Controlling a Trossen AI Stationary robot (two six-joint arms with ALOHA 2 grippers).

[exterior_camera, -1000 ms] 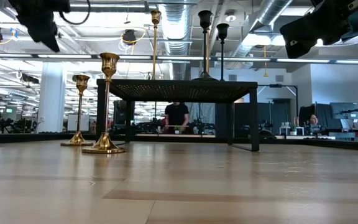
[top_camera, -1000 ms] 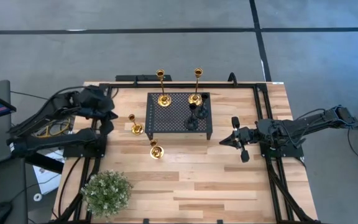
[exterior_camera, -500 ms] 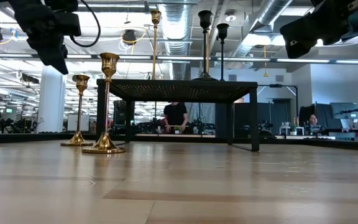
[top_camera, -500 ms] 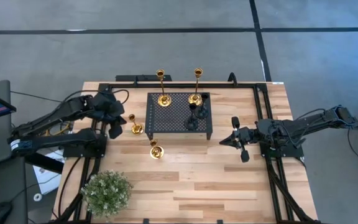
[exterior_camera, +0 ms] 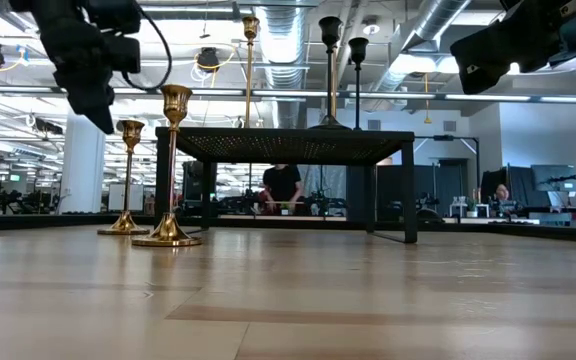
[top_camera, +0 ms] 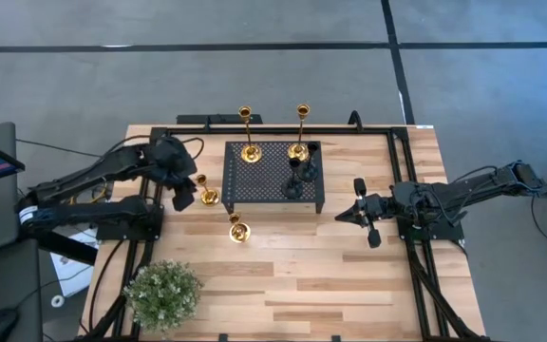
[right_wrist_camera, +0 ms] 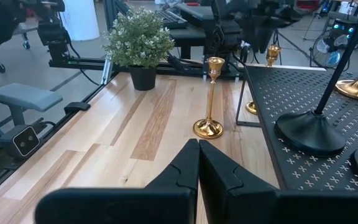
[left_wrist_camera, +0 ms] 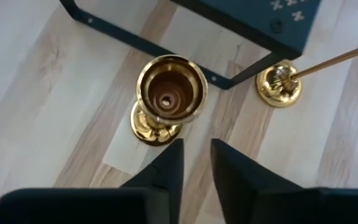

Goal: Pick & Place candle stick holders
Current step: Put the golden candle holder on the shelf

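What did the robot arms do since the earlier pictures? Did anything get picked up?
The left gripper swung in from the table's left edge toward the short gold candle holder beside the black stand, and now hovers just left of it with its fingers a little apart. Nothing has been picked up. The right gripper, shut, the other holders and the potted plant stayed put.

The table's (top_camera: 283,275) near half lies open except for the potted plant (top_camera: 163,293) at its near left corner. Toward the far edge, the black stand (top_camera: 273,173) and two gold holders (top_camera: 208,193) (top_camera: 238,229) crowd the middle.
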